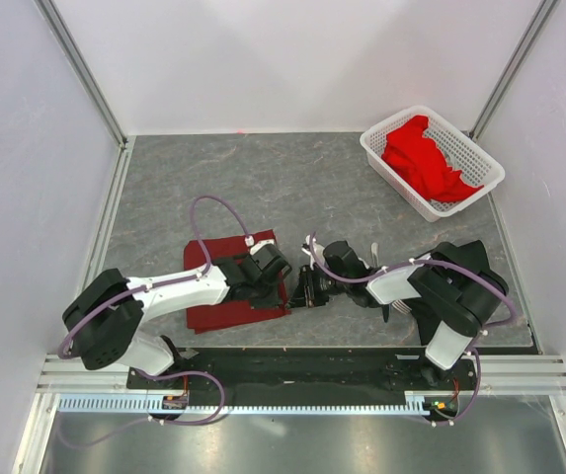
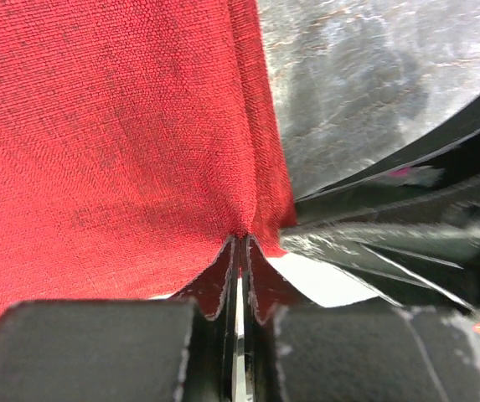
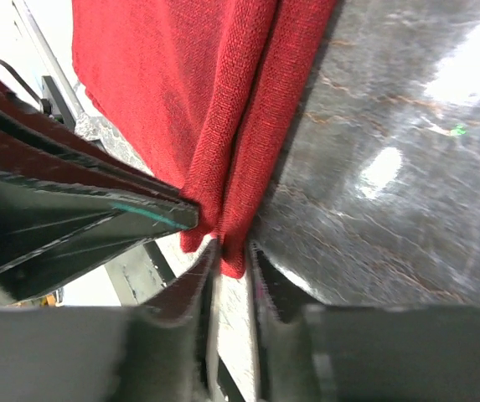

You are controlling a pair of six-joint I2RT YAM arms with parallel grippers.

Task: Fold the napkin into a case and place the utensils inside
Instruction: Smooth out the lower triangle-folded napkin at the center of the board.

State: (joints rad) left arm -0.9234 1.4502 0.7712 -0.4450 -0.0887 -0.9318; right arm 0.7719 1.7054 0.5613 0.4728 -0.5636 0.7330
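Observation:
The dark maroon napkin (image 1: 225, 296) lies folded on the grey table, in front of the left arm. My left gripper (image 1: 281, 273) sits at the napkin's right edge. In the left wrist view it (image 2: 241, 243) is shut on the cloth (image 2: 122, 126), with the hem pinched between the tips. My right gripper (image 1: 302, 288) meets the same edge from the right. In the right wrist view its jaws (image 3: 233, 251) stand narrow, and the doubled corner of the napkin (image 3: 189, 84) fills the gap between them. Silver bits of the utensils (image 1: 375, 257) show from under the right arm; most of them is hidden.
A white lattice basket (image 1: 480, 158) holding bright red cloths (image 1: 421, 158) stands at the back right. White walls with metal rails close in the table on three sides. The two grippers are almost touching each other at the napkin's edge.

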